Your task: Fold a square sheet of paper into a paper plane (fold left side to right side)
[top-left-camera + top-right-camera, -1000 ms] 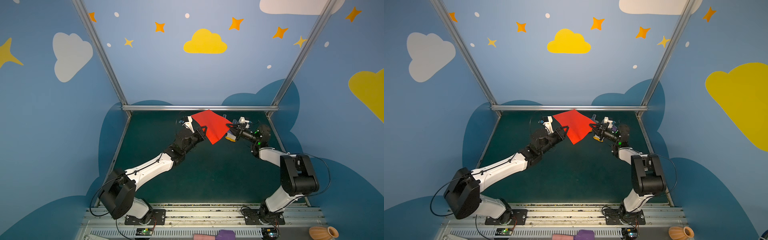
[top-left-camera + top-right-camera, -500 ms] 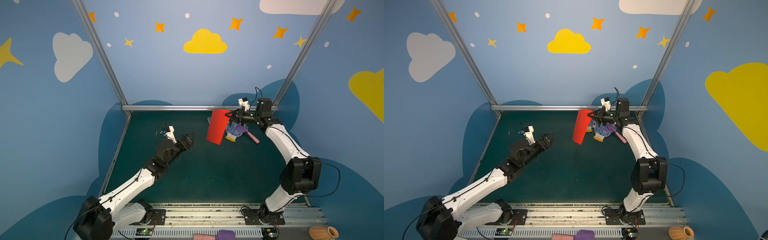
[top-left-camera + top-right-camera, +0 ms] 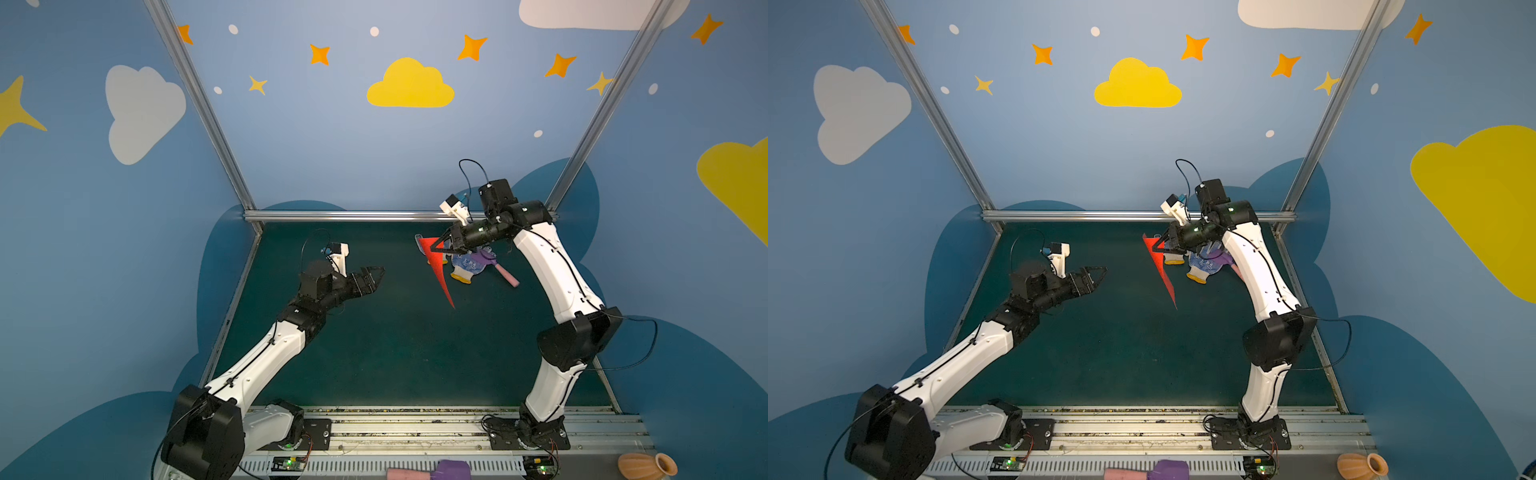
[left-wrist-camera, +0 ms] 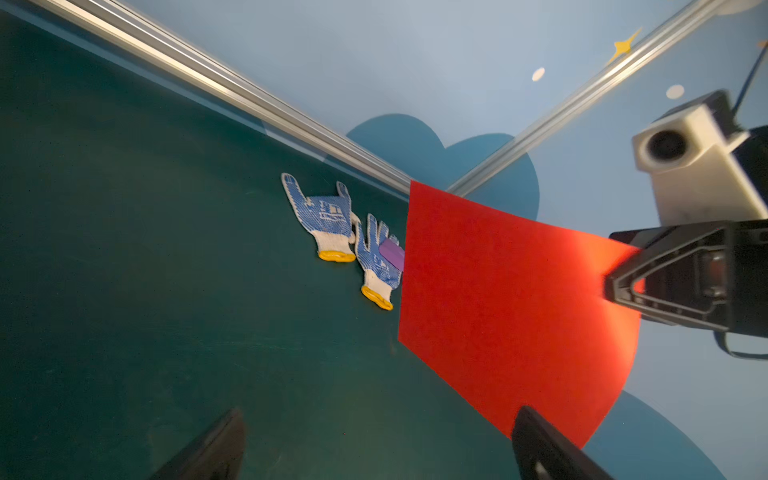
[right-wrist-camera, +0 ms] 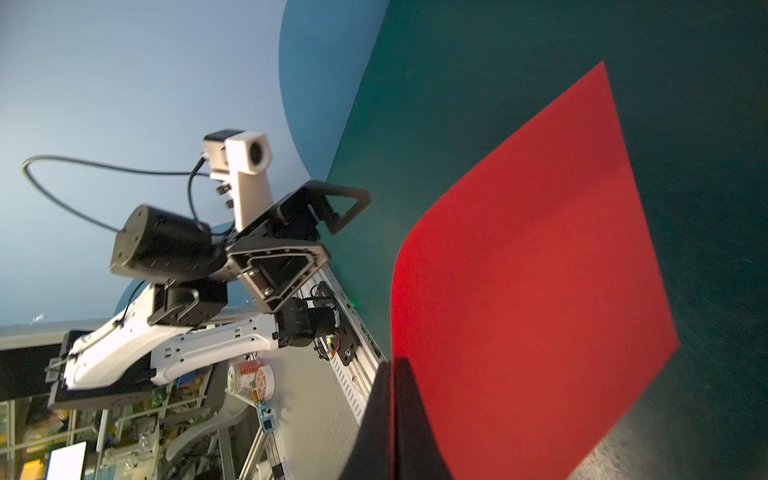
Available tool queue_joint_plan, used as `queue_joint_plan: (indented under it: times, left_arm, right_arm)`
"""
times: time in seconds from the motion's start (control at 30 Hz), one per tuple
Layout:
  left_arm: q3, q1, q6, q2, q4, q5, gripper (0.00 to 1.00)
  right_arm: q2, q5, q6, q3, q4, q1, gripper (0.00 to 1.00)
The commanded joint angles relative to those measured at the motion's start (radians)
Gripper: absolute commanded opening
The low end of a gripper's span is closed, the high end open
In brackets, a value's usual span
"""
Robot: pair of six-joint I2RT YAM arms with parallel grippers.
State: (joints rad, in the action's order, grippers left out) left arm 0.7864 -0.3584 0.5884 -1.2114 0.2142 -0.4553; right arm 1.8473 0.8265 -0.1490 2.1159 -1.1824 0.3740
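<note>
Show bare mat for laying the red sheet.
Free: mat centre and near half, back to the base rail; far-left corner past the left pincer. Crowded: far right, gloves and toy hammer by the right pincer holding the red sheet.

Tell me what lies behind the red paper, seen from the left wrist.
A purple hammer head peeks out past the paper, lying on a glove; its handle is covered. A second glove lies clear.

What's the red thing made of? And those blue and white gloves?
The red sheet looks like thin matte paper: it hangs from one pinched edge, bowing gently, with no shine. The gloves look like knitted white fabric with yellow cuffs. Their blue dots are probably a rubbery coating, though that is a guess.
</note>
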Motion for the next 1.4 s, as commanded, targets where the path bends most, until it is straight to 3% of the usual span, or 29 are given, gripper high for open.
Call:
queue_joint_plan:
  times: [0.0,0.17,0.4,0.67,0.93,1.13,1.2,1.37]
  left_arm:
    - [0.030,0.014,-0.021,-0.022,0.088,-0.175,1.00]
    - [0.031,0.033,0.014,-0.012,0.181,-0.287,1.00]
    - [0.079,0.065,0.035,0.018,0.224,-0.350,1.00]
    - [0.177,0.065,0.151,-0.131,0.403,-0.437,1.00]
    - [0.242,0.056,0.243,-0.232,0.527,-0.525,1.00]
    - [0.311,0.011,0.324,-0.319,0.606,-0.592,0.99]
    - [0.326,-0.003,0.324,-0.343,0.596,-0.603,0.95]
    - [0.306,-0.005,0.332,-0.360,0.605,-0.585,0.73]
  right_arm:
    - [-0.057,0.027,0.010,0.023,-0.070,0.017,0.00]
    - [-0.132,0.114,-0.106,0.024,0.042,0.031,0.00]
    - [-0.196,0.236,-0.291,0.026,0.256,0.025,0.00]
    - [-0.225,0.342,-0.512,0.005,0.525,0.005,0.00]
    - [-0.275,0.393,-0.746,-0.171,0.879,-0.061,0.00]
    - [-0.289,0.395,-0.791,-0.272,0.966,-0.122,0.00]
    - [-0.293,0.393,-0.794,-0.299,0.982,-0.140,0.00]
    - [-0.306,0.397,-0.784,-0.364,0.994,-0.185,0.00]
